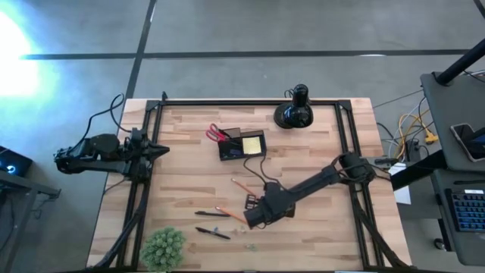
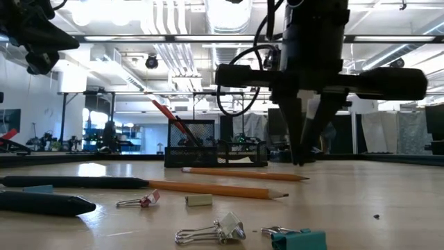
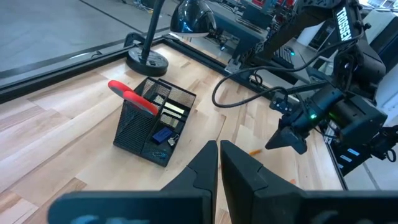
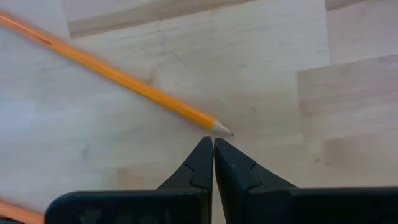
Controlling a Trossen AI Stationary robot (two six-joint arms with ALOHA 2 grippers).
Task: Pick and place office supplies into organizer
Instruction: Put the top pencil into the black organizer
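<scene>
The organizer is a dark mesh box at the table's middle far part. Red-handled scissors stick up out of it and a yellow sticky pad lies in it. Two orange pencils and two black pens lie on the wood. My right gripper points down, shut and holding nothing. Its tips are just beside the sharpened tip of one pencil, apart from it. My left gripper waits shut at the table's left edge.
A black round-based lamp stands at the far edge. A green fuzzy ball sits at the near left corner. Binder clips, a small eraser and a teal piece lie near the front edge.
</scene>
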